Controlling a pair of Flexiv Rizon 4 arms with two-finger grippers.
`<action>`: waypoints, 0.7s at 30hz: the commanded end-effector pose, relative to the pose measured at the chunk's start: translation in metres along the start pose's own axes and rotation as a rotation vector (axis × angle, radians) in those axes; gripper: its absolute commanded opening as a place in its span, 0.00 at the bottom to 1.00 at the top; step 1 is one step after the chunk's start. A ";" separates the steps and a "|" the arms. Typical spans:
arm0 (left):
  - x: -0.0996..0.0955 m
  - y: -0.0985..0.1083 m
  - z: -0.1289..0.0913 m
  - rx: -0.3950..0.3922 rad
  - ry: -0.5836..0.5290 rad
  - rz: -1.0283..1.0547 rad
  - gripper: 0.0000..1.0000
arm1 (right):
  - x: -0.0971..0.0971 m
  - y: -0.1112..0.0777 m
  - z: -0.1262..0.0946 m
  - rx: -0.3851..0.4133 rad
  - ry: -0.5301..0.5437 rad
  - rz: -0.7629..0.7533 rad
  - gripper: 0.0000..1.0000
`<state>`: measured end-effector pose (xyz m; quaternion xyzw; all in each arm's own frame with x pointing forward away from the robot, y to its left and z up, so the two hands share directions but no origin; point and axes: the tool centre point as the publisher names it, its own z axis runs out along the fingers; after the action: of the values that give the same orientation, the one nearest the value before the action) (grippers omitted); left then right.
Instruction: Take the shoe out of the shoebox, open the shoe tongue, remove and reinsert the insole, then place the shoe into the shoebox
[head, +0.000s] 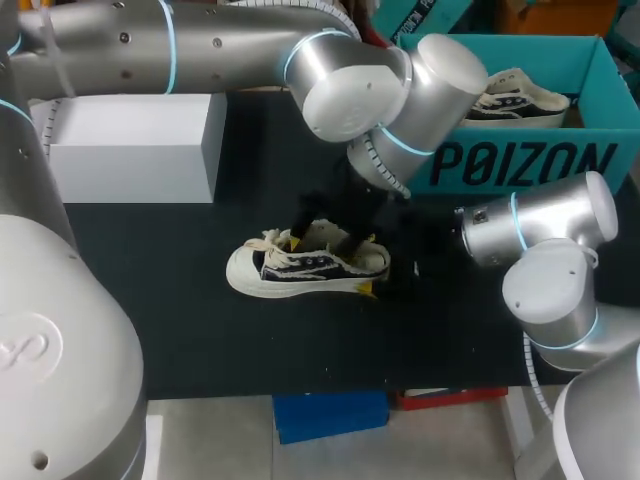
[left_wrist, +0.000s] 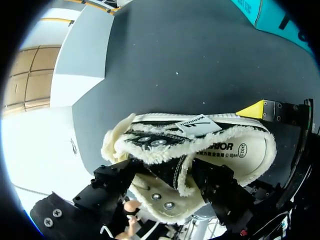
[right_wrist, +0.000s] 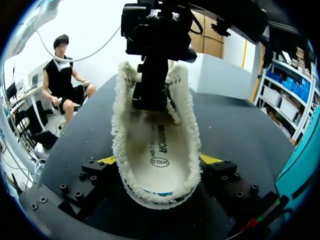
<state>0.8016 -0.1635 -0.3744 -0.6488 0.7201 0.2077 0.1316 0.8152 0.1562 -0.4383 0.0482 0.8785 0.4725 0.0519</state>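
Note:
A black-and-cream fleece-lined shoe (head: 300, 268) stands upright mid-table, toe to the left. My left gripper (head: 325, 240) comes down over its middle, open: one finger stands on the lace side and the other in the opening, with the tongue (left_wrist: 175, 167) between them. My right gripper (head: 378, 278) is shut on the shoe's heel (right_wrist: 157, 192), its yellow tips pressed against both sides. The insole (right_wrist: 157, 145) lies inside the shoe. One right fingertip (left_wrist: 252, 109) shows beside the heel in the left wrist view. The teal shoebox (head: 520, 160) stands at the back right.
A second matching shoe (head: 515, 100) lies inside the shoebox. A white box (head: 135, 145) stands at the back left. Dark mat (head: 200, 340) lies bare in front of the shoe and to its left.

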 end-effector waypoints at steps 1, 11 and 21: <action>0.003 -0.003 0.000 -0.001 -0.004 0.013 0.35 | 0.001 -0.001 0.001 0.001 -0.002 0.001 0.00; 0.003 -0.004 -0.001 0.018 -0.016 0.026 0.00 | 0.001 -0.001 0.001 0.001 -0.002 0.001 0.00; -0.008 -0.003 -0.022 0.070 0.079 0.019 0.00 | 0.001 -0.001 0.001 0.001 -0.002 0.001 0.00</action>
<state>0.8105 -0.1779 -0.3649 -0.6423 0.7330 0.1796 0.1341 0.8153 0.1560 -0.4383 0.0484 0.8785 0.4725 0.0519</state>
